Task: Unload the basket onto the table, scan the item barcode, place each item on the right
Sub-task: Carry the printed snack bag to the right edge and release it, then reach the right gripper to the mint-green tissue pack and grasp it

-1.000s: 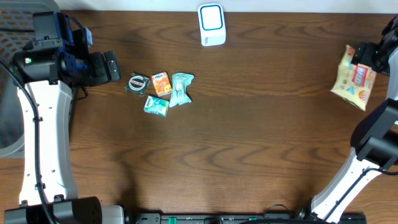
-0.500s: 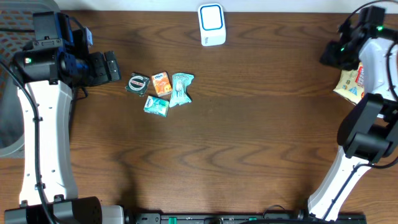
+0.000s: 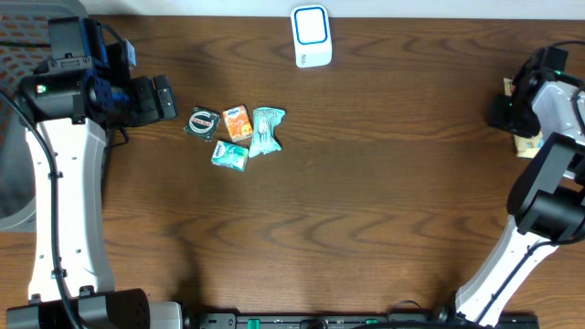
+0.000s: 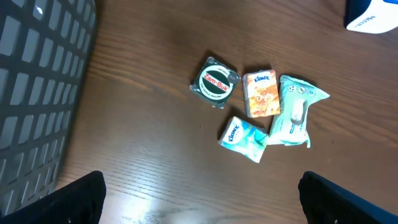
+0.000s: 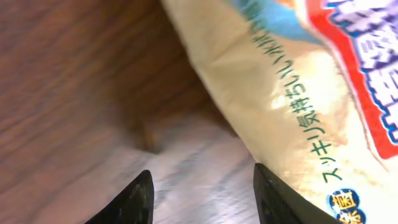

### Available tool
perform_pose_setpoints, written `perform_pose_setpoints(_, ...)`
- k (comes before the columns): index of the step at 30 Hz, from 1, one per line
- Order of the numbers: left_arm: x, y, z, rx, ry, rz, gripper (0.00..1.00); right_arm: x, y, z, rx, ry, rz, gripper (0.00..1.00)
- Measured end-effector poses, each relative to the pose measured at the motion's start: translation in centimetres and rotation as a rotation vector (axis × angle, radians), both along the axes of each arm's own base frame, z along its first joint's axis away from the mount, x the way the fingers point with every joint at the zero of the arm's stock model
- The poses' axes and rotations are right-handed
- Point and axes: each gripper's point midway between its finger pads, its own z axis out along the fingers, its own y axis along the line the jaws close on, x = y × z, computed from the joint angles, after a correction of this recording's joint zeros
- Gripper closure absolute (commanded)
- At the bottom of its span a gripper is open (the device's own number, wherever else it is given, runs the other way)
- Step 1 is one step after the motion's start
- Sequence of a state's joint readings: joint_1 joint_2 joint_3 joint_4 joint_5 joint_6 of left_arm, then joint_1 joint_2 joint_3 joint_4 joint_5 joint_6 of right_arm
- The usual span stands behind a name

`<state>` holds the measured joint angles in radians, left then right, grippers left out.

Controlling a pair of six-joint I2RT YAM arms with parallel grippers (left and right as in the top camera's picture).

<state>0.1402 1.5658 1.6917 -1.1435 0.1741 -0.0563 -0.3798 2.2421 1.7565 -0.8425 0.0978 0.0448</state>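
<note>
The white and blue scanner [image 3: 311, 35] stands at the table's far edge; its corner [image 4: 373, 12] shows in the left wrist view. Left of centre lie a square Zam-Buk pack [image 4: 215, 83], an orange Kleenex pack [image 4: 261, 93], a long teal pack [image 4: 295, 112] and a small teal Kleenex pack [image 4: 244, 138]. My left gripper [image 3: 164, 96] hovers open just left of them. At the far right, my right gripper [image 5: 202, 199] is low over the table, jaws apart with bare wood between them. A yellow snack bag [image 5: 298, 74] lies against its right finger.
A grey mesh surface [image 4: 37, 93] runs along the left side beside the left arm. In the overhead view the snack bag [image 3: 527, 143] is mostly covered by the right arm near the table's right edge.
The right arm has swung over the snack bag and down beside it, covering most of it from above, and its jaws stand narrower. The left arm and the small items have not moved.
</note>
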Motion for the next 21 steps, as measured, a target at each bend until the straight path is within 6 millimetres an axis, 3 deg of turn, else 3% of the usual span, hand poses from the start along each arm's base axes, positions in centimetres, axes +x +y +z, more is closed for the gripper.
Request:
perform_pose_setpoints(7,0.0,0.0,0.0,0.0,0.0,0.0,0.02,0.4,1.7,-0.1,0.05,-0.009,0.026,0.43)
perform_pose_setpoints(10,0.0,0.0,0.0,0.0,0.0,0.0,0.02,1.9,5.6,-0.1,0.163,-0.053,0.095,0.39)
perform_pose_setpoints(12,0.0,0.0,0.0,0.0,0.0,0.0,0.02,3.0,9.0,0.2,0.249,-0.088,0.158,0.38)
perform_pose_setpoints(13,0.0,0.0,0.0,0.0,0.0,0.0,0.02,3.7,12.0,0.4,0.316,-0.106,0.212,0.37)
perform_pose_setpoints(14,0.0,0.0,0.0,0.0,0.0,0.0,0.03,3.8,12.9,0.5,0.338,-0.111,0.228,0.36)
perform_pose_setpoints(15,0.0,0.0,0.0,0.0,0.0,0.0,0.02,4.2,15.6,0.9,0.404,-0.126,0.277,0.35)
perform_pose_setpoints(19,0.0,0.0,0.0,0.0,0.0,0.0,0.02,4.4,24.9,2.5,0.619,-0.158,0.445,0.36)
perform_pose_setpoints(20,0.0,0.0,0.0,0.0,0.0,0.0,0.02,4.3,26.0,2.7,0.638,-0.158,0.467,0.36)
perform_pose_setpoints(21,0.0,0.0,0.0,0.0,0.0,0.0,0.02,4.0,28.9,3.1,0.679,-0.158,0.525,0.36)
